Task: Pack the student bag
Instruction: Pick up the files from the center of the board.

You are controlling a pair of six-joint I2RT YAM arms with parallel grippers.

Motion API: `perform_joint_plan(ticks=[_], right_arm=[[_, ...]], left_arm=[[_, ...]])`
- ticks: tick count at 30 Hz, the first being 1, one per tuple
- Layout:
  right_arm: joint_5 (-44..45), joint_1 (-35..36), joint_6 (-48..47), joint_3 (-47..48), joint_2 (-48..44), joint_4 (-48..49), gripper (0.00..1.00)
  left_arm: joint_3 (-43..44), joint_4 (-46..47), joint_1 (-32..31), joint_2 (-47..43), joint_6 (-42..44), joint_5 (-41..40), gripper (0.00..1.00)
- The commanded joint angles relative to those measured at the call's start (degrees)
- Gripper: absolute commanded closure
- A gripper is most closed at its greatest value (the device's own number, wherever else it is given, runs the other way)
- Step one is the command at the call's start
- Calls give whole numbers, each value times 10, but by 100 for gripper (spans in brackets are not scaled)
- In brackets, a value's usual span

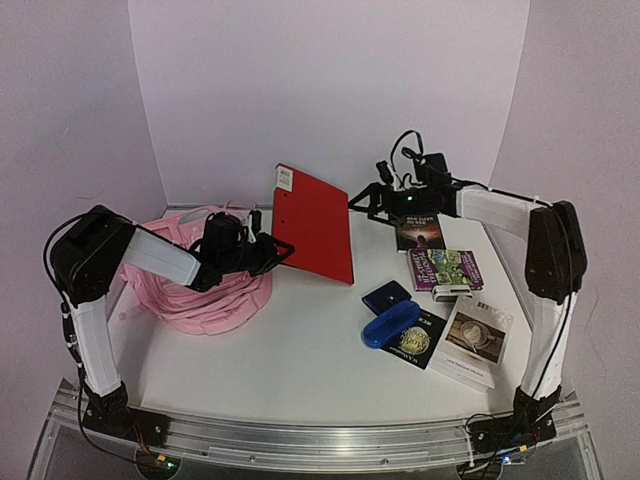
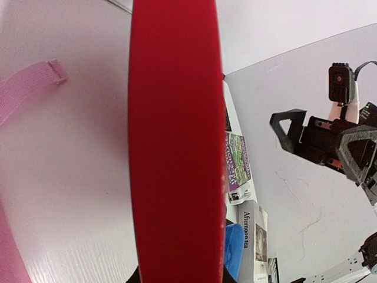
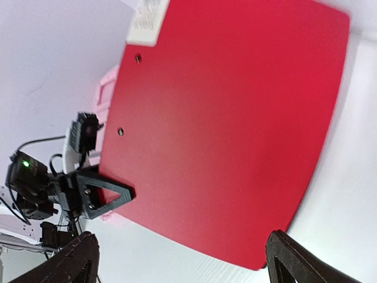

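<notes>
The student bag (image 1: 195,295) is a soft pink heap at the left of the table, and one of its straps (image 2: 29,91) lies flat on the white surface. A red folder (image 1: 318,225) is held tilted in the air beside the bag. My left gripper (image 1: 283,253) is shut on the folder's lower left edge, and the red cover (image 2: 174,141) fills the space between its jaws. My right gripper (image 1: 362,203) hangs open just off the folder's upper right edge. Its fingers (image 3: 306,259) are spread wide, clear of the red folder (image 3: 230,130).
Several books and cases lie at the right: a dark book (image 1: 418,230), a purple-green book (image 1: 446,268), a dark blue case (image 1: 386,295), a blue case (image 1: 392,325), a black book with a gold coin (image 1: 418,342) and a white tea book (image 1: 478,340).
</notes>
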Motion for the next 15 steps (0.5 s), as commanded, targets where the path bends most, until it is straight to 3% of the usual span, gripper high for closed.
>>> perform_joint_plan(ticks=[1, 4, 10, 15], right_arm=[[33, -10, 1, -57, -92, 2, 2], [7, -10, 43, -88, -108, 18, 2], [-82, -1, 125, -152, -129, 137, 2], [-102, 22, 148, -160, -141, 185, 2]], left_arm=[[-30, 135, 2, -103, 38, -15, 100], [-49, 190, 2, -137, 30, -11, 100], [-79, 309, 0, -173, -11, -10, 100], [-82, 358, -9, -178, -34, -6, 100]])
